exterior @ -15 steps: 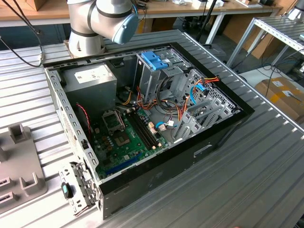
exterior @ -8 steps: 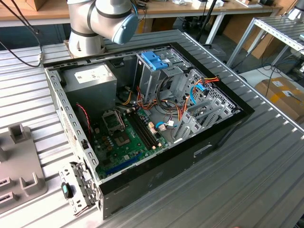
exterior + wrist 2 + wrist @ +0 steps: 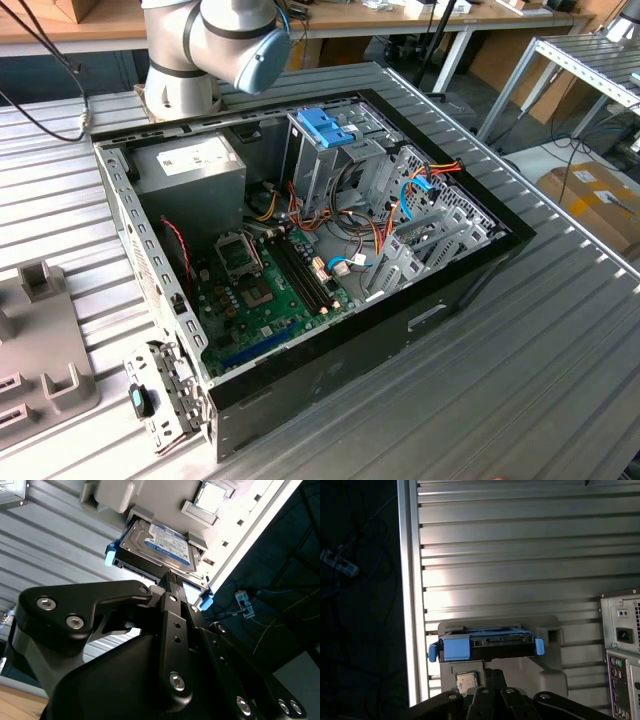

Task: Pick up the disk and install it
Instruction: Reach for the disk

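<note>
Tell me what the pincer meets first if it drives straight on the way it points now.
Most likely the disk, at its near edge, where it stands in the grey holder; the pincer points at it, though depth is unclear.

Disk parked in its holder, label facing sideways

I see the disk (image 3: pixel 150 540) standing on edge in a grey holder (image 3: pixel 165 500) on the ribbed metal table (image 3: pixel 50 535), close to the table's edge. Its body is grey metal with a white-and-blue label (image 3: pixel 170 542) covering much of one face. A light-blue carrier rail (image 3: pixel 110 555) frames it, with a blue tab sticking out at each end of the near side. In the first wrist view I get the disk (image 3: pixel 492 641) edge-on: a thin dark slab standing upright in the holder (image 3: pixel 550 672), its narrow near edge turned toward me, the blue rail (image 3: pixel 456 646) wrapped round it and a tab at either end.
</note>
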`<action>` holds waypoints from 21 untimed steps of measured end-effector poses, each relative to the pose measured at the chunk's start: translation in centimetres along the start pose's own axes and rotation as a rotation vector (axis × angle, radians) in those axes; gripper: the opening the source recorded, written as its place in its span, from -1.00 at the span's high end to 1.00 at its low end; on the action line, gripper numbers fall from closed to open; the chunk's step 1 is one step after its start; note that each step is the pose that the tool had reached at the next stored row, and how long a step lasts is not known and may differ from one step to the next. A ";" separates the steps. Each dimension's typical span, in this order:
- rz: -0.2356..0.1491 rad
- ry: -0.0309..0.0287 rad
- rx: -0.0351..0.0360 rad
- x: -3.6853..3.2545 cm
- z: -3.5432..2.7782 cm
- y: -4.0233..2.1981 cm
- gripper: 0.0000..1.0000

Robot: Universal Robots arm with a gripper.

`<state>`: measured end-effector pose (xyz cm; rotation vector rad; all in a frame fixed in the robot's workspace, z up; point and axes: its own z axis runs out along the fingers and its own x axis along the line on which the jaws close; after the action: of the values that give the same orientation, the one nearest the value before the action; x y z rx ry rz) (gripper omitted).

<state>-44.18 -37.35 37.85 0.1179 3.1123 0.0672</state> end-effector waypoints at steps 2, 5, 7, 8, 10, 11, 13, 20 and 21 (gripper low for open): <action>0.000 0.0001 0.0003 0.21 0.04 0.22 0.79; 0.000 0.0001 0.0010 0.61 0.16 0.57 0.79; 0.000 0.0002 0.0017 0.88 0.24 0.81 0.79; 0.000 0.0001 0.0019 1.05 0.29 0.97 0.79; 0.000 -0.0001 0.0021 1.29 0.35 1.15 0.79; 0.000 0.0000 0.0021 1.30 0.35 1.16 0.79; 0.000 0.0000 0.0021 1.31 0.43 1.17 0.79; 0.000 -0.0002 0.0020 1.33 0.47 1.21 0.79; 0.000 -0.0003 0.0020 1.35 0.51 1.24 0.79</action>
<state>-45.41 -35.99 37.37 0.1179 3.1122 0.0640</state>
